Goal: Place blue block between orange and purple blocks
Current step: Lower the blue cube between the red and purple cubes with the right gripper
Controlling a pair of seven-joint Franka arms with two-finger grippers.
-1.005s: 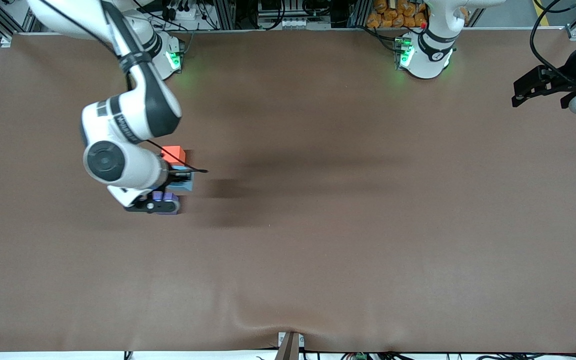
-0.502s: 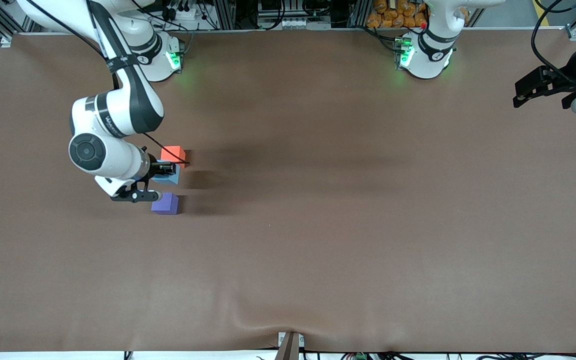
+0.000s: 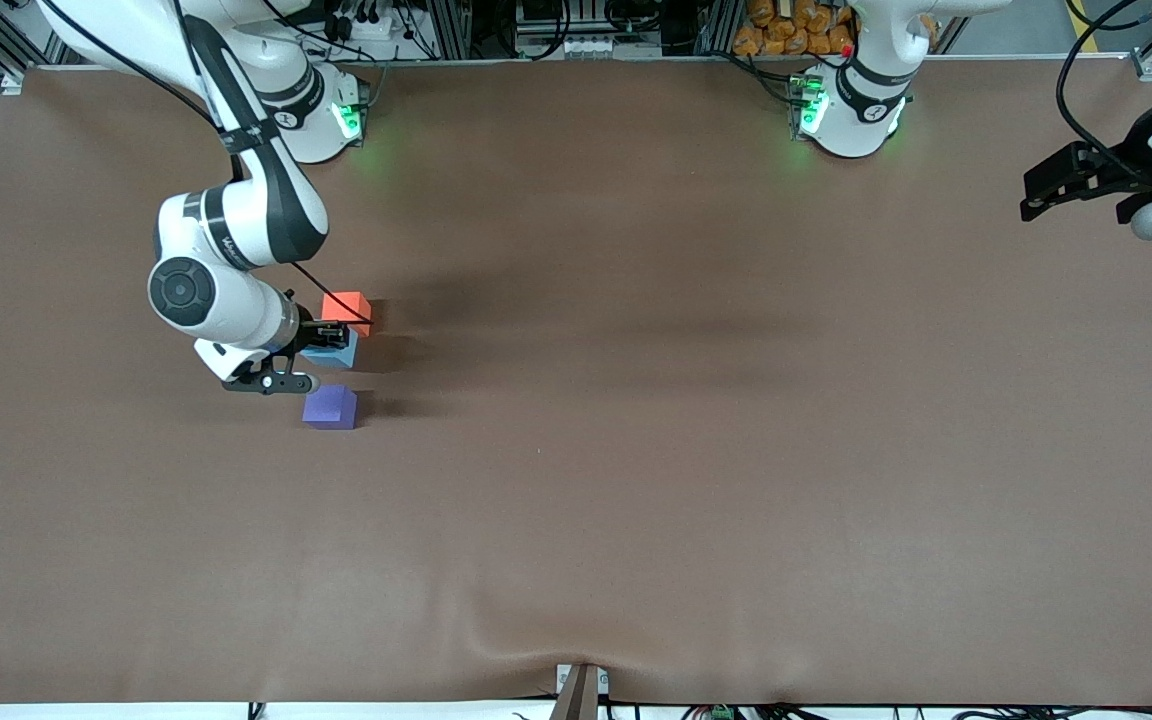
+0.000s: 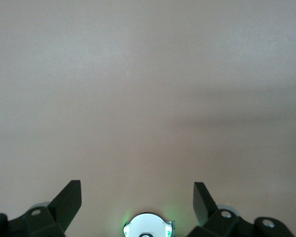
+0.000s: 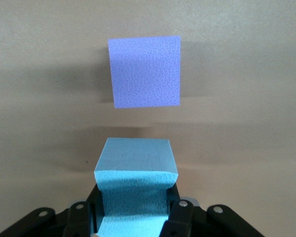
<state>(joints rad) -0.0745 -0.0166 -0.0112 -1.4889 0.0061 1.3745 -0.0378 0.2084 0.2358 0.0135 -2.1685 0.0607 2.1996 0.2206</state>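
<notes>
Right gripper (image 3: 321, 345) was clamped on the blue block (image 3: 334, 350) in the frame's upper left, between the orange block (image 3: 347, 307) and purple block (image 3: 330, 407), so I'd guess lowering and letting go came next, while the left gripper (image 3: 1036, 200) waited spread wide over the counter (image 3: 636, 450).

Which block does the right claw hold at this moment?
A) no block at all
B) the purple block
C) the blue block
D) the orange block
C: in the right wrist view the right claw is shut on the blue block, while in the front view the purple block and the orange block lie free on the table.
</notes>
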